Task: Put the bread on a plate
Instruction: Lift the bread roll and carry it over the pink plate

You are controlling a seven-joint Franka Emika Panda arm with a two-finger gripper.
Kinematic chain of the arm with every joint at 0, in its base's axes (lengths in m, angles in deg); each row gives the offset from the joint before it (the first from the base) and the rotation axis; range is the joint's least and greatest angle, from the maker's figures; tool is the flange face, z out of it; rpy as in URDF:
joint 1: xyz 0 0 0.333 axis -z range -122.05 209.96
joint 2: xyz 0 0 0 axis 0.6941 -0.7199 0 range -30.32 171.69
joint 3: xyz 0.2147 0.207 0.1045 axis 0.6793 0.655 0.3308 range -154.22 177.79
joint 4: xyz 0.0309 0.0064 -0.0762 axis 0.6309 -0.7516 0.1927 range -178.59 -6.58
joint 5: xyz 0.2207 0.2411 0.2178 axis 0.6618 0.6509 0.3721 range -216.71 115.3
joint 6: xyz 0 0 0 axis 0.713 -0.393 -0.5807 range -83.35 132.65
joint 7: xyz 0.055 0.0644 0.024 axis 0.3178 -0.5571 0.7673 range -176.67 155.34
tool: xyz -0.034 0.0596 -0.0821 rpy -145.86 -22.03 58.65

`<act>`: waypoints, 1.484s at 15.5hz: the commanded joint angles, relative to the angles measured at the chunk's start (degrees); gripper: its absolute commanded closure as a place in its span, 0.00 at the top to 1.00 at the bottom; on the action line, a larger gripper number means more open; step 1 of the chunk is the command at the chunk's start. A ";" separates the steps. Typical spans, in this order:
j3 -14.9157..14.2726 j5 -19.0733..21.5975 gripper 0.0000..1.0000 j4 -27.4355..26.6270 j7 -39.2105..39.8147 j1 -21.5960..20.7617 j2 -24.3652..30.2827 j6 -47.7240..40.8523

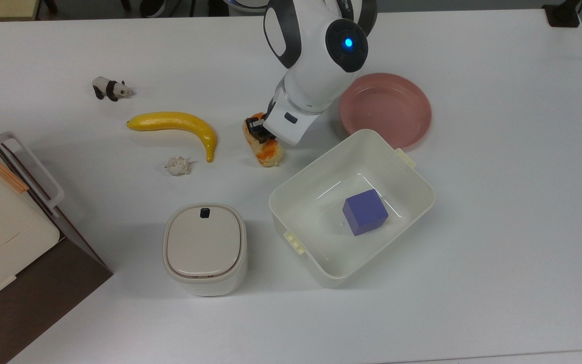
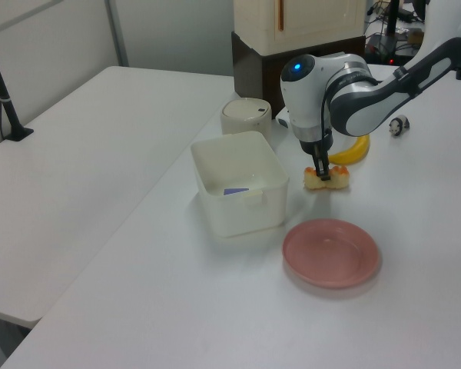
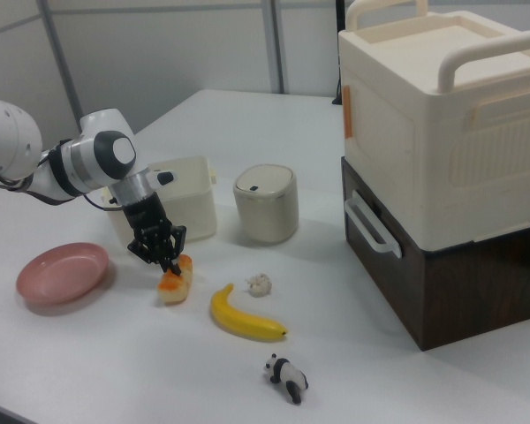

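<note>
**Grasp on bun looks roughly centred**

Landmark: white tub [image 1: 351, 207]. In the top view, bread [image 1: 267, 150] lies on the table just off the tub's upper left; gripper [image 1: 256, 127] fingers straddle roughly its middle, closure unclear. Plate [image 1: 386, 108] just above the tub. Risk: bun pivots or slips on lift, or clips the tub rim.

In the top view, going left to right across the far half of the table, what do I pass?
Panda figure → banana → bread, with the gripper on it → pink plate.
</note>
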 commanded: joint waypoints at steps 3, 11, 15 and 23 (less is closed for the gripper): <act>2.09 -0.45 0.15 -1.39 2.74 0.65 6.34 -4.77; 5.78 12.54 0.15 1.16 6.80 -0.40 14.87 -13.92; 5.87 17.92 0.15 1.24 -0.48 -2.68 16.37 -12.26; 5.87 16.97 0.16 0.80 -18.06 -10.93 11.64 -1.10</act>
